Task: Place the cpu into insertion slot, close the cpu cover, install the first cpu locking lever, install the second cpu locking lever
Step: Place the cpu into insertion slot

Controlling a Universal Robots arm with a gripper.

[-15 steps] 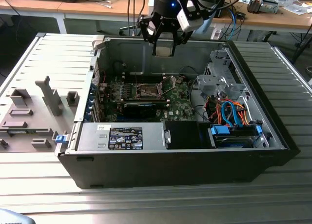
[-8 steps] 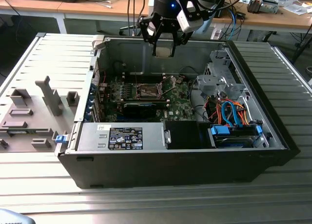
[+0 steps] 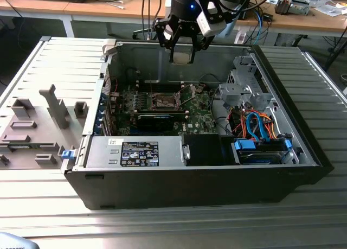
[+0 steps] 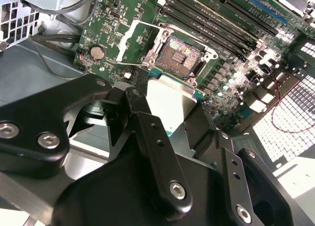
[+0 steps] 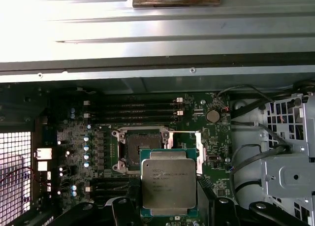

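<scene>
A ribbed metal table [image 3: 162, 227] carries an open computer case [image 3: 190, 184] across its middle. A grey moulded tray [image 3: 32, 124] lies beside the case at the table's edge on the exterior view's left. Wooden desks [image 3: 97, 7] strewn with cables stand behind the table.

The green motherboard [image 3: 200, 116] lies on the floor of the case. A boxed power supply [image 3: 135, 151] runs along the case's front wall, and a drive bay [image 3: 260, 127] with blue and orange cables fills the corner on the exterior view's right.

The gripper [image 3: 182, 58] hangs over the case near its back wall. Its black fingers [image 4: 142, 113] are pressed against two opposite edges of the cpu [image 5: 169, 184], which is held flat in the air with its metal top up. The arm above the gripper is cut off by the frame.

The insertion slot [image 5: 139, 143] sits in the middle of the board, its dark centre bare, below the cpu and apart from it. In the first wrist view the cpu hides the slot's near corner. A silver strip [image 5: 198, 152] at the slot's side looks like the raised cpu cover, though that is hard to make out.
</scene>
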